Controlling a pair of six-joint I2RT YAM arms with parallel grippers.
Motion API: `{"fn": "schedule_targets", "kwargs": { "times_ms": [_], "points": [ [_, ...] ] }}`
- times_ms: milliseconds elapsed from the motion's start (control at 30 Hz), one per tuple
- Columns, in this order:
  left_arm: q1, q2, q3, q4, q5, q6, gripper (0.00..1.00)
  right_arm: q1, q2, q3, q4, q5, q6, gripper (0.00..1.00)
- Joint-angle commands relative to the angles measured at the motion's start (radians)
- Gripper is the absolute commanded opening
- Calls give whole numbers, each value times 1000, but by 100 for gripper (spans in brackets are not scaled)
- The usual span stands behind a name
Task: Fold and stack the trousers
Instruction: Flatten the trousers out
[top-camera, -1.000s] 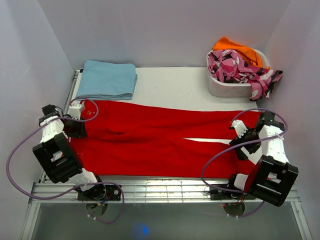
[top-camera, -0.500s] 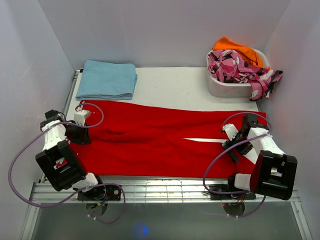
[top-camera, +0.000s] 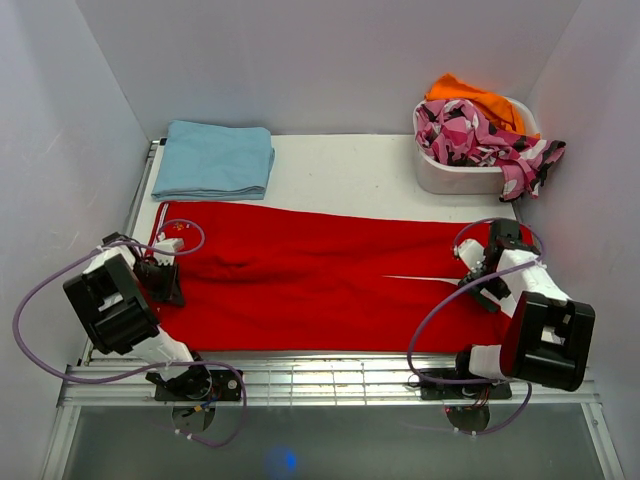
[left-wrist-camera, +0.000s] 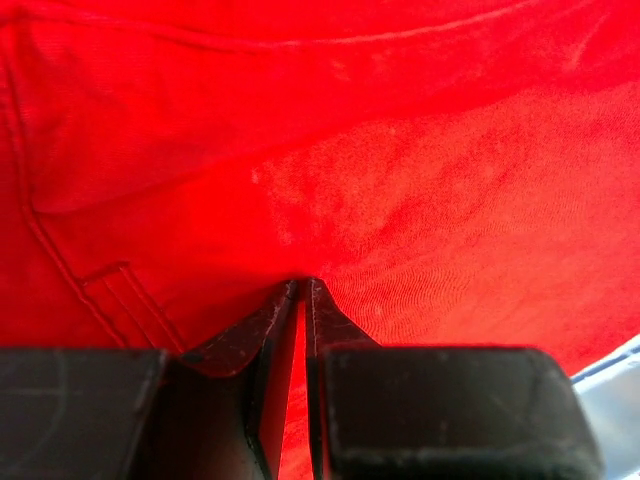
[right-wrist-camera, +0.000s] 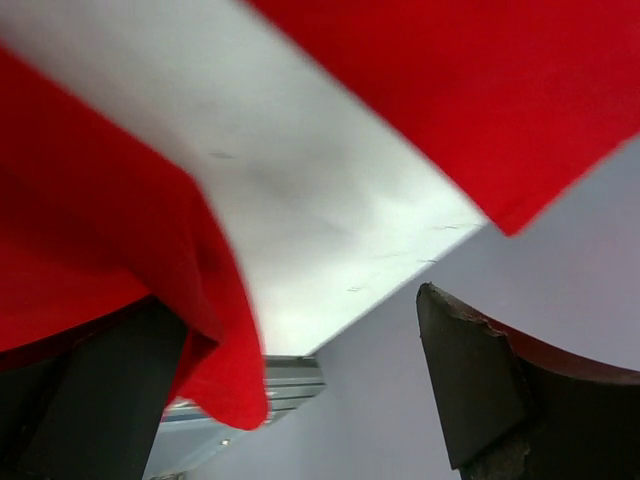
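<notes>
The trousers (top-camera: 320, 275) lie flat across the middle of the top view on the table (top-camera: 350, 172), with the waist at the left and the legs to the right. The left gripper (left-wrist-camera: 301, 290) covers part of the waist edge. Its jaws are pressed almost together, with a thin strip of red cloth between them. The right gripper (right-wrist-camera: 290, 395) has its jaws spread wide, and blurred red cloth lies beyond one finger (right-wrist-camera: 100, 400). The right arm hides the leg ends in the top view.
</notes>
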Motion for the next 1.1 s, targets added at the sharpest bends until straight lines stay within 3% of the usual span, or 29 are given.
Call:
{"fn": "schedule_targets", "kwargs": {
  "times_ms": [0,267,533,633,733,867,933,1067],
  "points": [
    [25,99,-21,209,-200,50,23,-55,55,133,107,82,-91,98],
    [40,96,14,194,-202,56,24,-203,192,326,149,82,-203,98],
    [68,38,6,148,-171,64,25,-181,152,501,-210,-163,-123,95],
    [100,9,-15,126,-156,65,25,-177,135,480,-278,-248,-114,88],
    [121,-48,-9,87,-102,42,25,-177,117,421,-318,-332,-111,74],
    [120,-129,113,-5,79,-13,34,-154,115,307,-269,-372,-93,57],
    [115,-126,182,-42,185,-50,36,-131,135,241,-218,-370,-68,56],
    [83,-82,336,-59,265,-122,38,-82,210,207,-94,-349,-13,51]
  ]
}}
